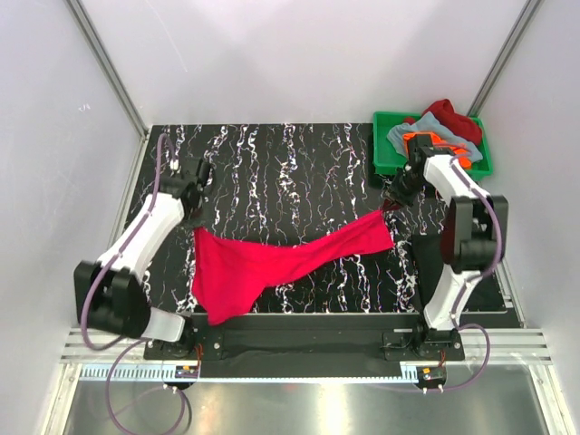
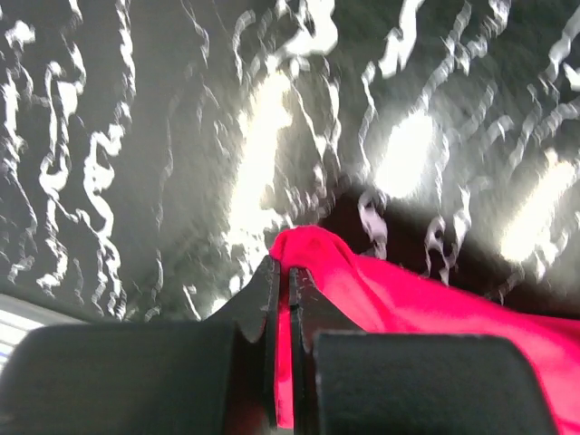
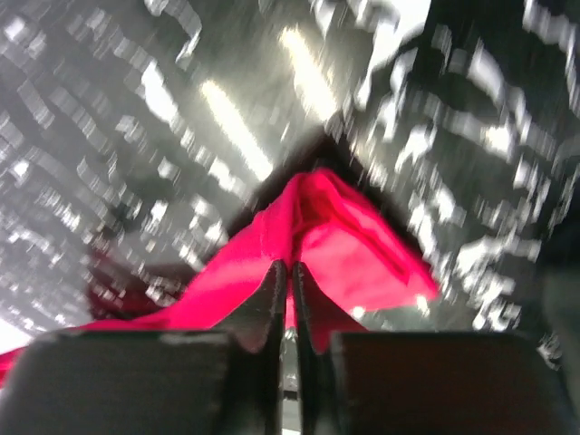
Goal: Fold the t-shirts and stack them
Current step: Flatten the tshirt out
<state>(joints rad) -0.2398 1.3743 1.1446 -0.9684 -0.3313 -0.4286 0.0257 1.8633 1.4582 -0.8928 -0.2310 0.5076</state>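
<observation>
A bright pinkish-red t-shirt [image 1: 272, 263] hangs stretched in a sagging band between my two grippers above the black marbled table. My left gripper [image 1: 194, 220] is shut on its left corner; in the left wrist view the red cloth [image 2: 381, 290] runs between the closed fingers [image 2: 284, 267]. At the right, my right gripper [image 1: 395, 196] is shut on the other corner, and the cloth [image 3: 362, 245] bunches at the fingertips [image 3: 289, 265]. The shirt's lower left part droops toward the table's front edge. More t-shirts, orange [image 1: 426, 138], grey-blue [image 1: 405, 133] and dark red [image 1: 449, 113], lie piled in the crate.
A green plastic crate [image 1: 384, 159] stands at the table's back right corner, just behind my right gripper. White walls with metal frame posts close in the sides and back. A metal rail [image 1: 299, 349] runs along the near edge by the arm bases.
</observation>
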